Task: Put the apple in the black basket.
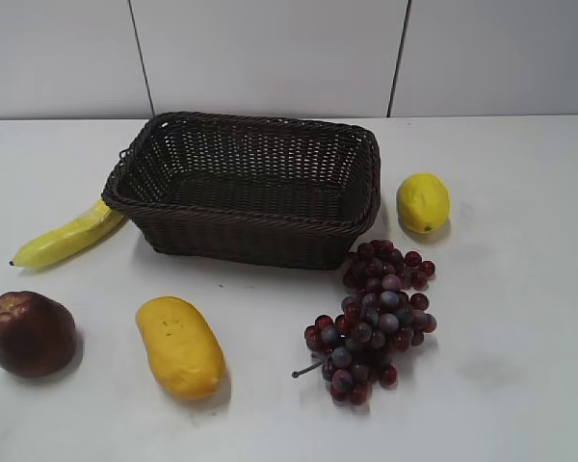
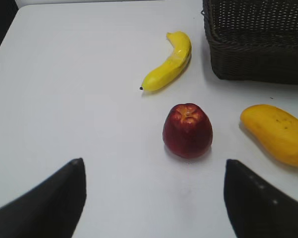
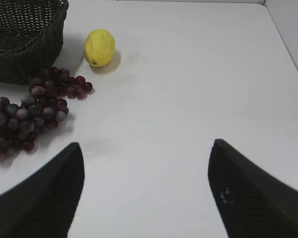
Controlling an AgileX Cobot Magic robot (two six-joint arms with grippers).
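The dark red apple (image 1: 27, 333) sits on the white table at the front left; it also shows in the left wrist view (image 2: 187, 130). The black wicker basket (image 1: 243, 231) stands at the back middle, empty inside; its corner shows in the left wrist view (image 2: 258, 69) and the right wrist view (image 3: 20, 59). My left gripper (image 2: 154, 163) is open and empty, a short way short of the apple. My right gripper (image 3: 146, 146) is open and empty over bare table. Neither gripper shows in the exterior view.
A yellow banana (image 1: 69, 236) lies against the basket's left side. A yellow mango (image 1: 180, 346) lies right of the apple. A bunch of purple-red grapes (image 1: 376, 318) lies in front of the basket's right corner. A lemon (image 1: 423, 202) sits right of the basket.
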